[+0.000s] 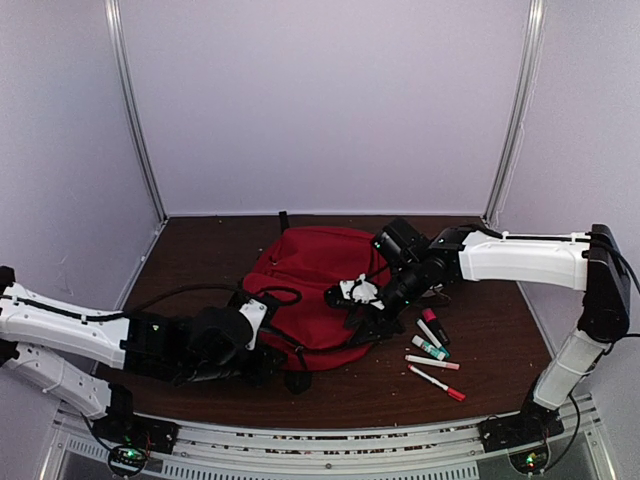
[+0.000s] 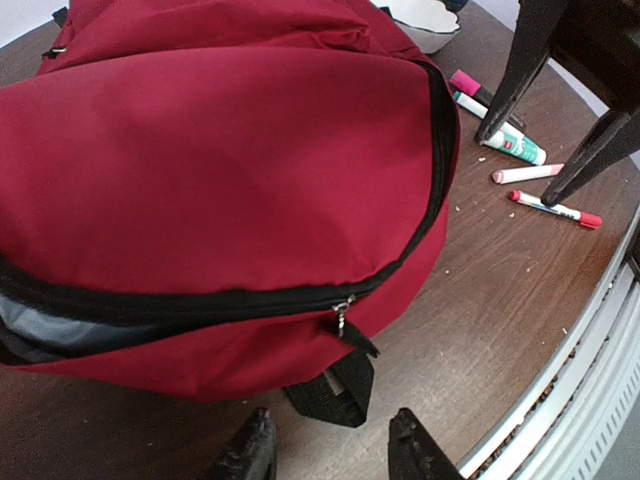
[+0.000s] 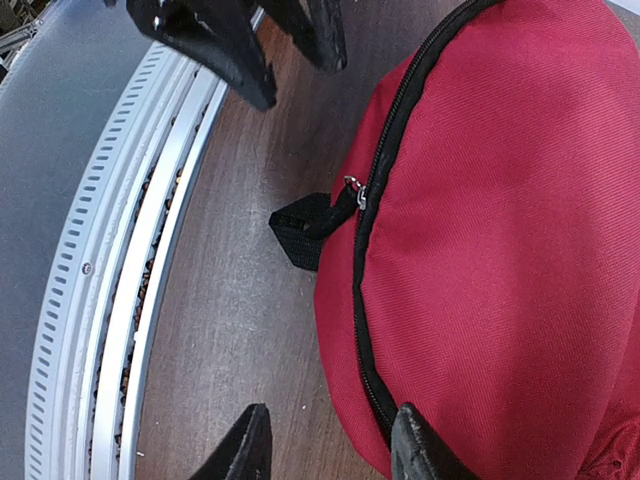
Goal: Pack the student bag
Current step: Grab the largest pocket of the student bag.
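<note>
The student bag [image 1: 310,285] lies flat in the middle of the table, a big red backpack with a black zipper. In the left wrist view the zipper pull [image 2: 342,312] hangs above a black strap tab [image 2: 335,392], and grey lining [image 2: 40,322] shows through a gap at the left. My left gripper [image 2: 331,455] is open just in front of that tab, holding nothing. My right gripper [image 3: 332,450] is open at the bag's [image 3: 500,250] near right edge. One fingertip [image 3: 420,445] lies over the zipper seam and the other over bare table.
Several markers and pens lie right of the bag: a pink one [image 2: 470,85], a green-and-white one [image 2: 512,147], and a red-capped pen [image 2: 557,209]. The metal rail [image 3: 120,250] runs along the table's near edge. A white rimmed object [image 2: 425,20] sits to the right of the bag.
</note>
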